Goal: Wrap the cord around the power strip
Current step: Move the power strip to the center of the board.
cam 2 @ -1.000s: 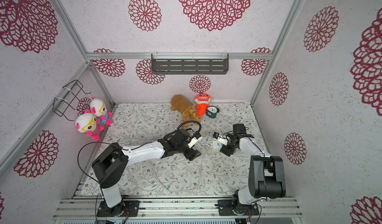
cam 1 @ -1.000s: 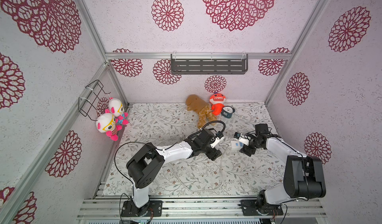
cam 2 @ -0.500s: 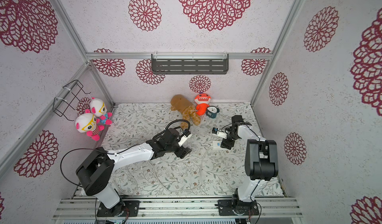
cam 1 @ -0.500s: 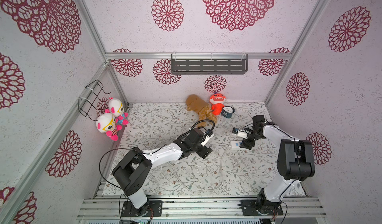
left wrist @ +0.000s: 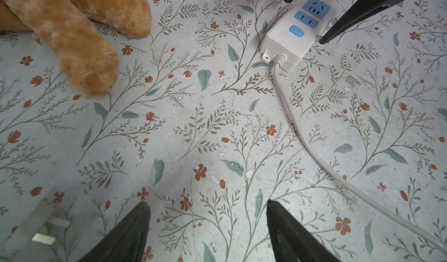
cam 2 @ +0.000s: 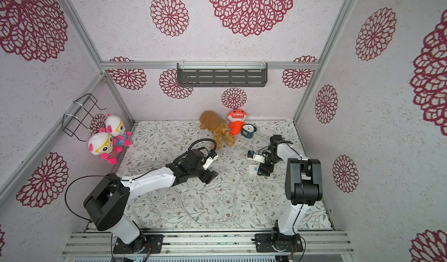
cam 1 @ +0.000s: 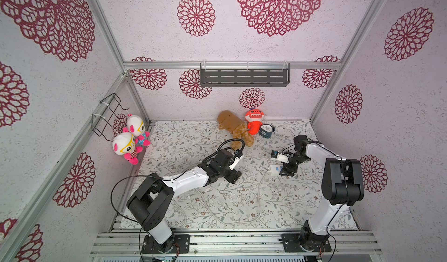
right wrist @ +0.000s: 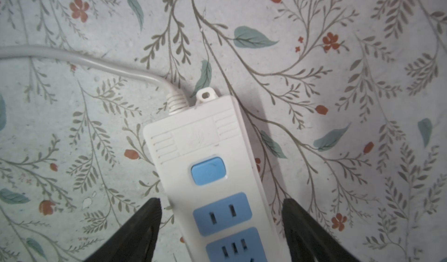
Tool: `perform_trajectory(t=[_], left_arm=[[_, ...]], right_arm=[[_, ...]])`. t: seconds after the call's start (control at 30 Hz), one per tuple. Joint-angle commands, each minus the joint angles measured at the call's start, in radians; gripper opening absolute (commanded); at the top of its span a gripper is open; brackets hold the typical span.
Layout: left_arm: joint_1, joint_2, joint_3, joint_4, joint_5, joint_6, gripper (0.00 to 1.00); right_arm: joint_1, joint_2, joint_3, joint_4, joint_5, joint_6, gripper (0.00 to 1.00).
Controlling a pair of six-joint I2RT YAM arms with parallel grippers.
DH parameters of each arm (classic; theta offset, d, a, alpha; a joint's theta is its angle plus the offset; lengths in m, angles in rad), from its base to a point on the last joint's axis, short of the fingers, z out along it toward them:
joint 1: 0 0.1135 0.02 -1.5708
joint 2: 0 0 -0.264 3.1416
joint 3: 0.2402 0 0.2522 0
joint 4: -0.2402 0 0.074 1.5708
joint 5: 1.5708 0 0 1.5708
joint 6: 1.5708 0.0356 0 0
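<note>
Power strip (right wrist: 217,176): is lying flat, sockets up, on the desk (left wrist: 193,127), right of centre and about midway between the back and front edges. No turn of cord is sitting on it.
Cord (left wrist: 314,147): is leaving the strip's end and trailing loose toward the front edge. In both top views it is then sweeping along that edge toward the front-left corner (free end not made out with certainty).
Right pincer (right wrist: 221,201): is straddling the strip's socket end, one jaw along each long side with a sliver of desk showing at both. It is gaping and gripping nothing.
Left pincer (left wrist: 207,202): is hovering over bare desk near the middle, jaws spread wide and empty, with the cord passing near it.
Step in hand: judged to be the opening one, securing the strip before any winding is starting.
Next move calls for: the right jaws closing squarely on the long sides without nudging the strip askew. The left pincer is then needing to take the cord close to its exit and lead it around the body.
</note>
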Motion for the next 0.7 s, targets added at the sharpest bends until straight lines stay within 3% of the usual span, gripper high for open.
perform_trajectory(t=[0.0, 0.23, 0.67], left_arm=[[0.005, -0.052, 0.032, -0.028, 0.013, 0.030, 0.80], [0.007, -0.073, 0.028, -0.012, -0.023, 0.046, 0.80], [0.017, -0.157, -0.034, -0.019, -0.087, 0.068, 0.77]], right_arm=[[0.008, 0.032, 0.050, -0.041, -0.012, -0.019, 0.82], [0.057, 0.039, 0.055, -0.077, -0.006, 0.038, 0.80], [0.164, -0.005, 0.007, -0.065, -0.018, 0.202, 0.63]])
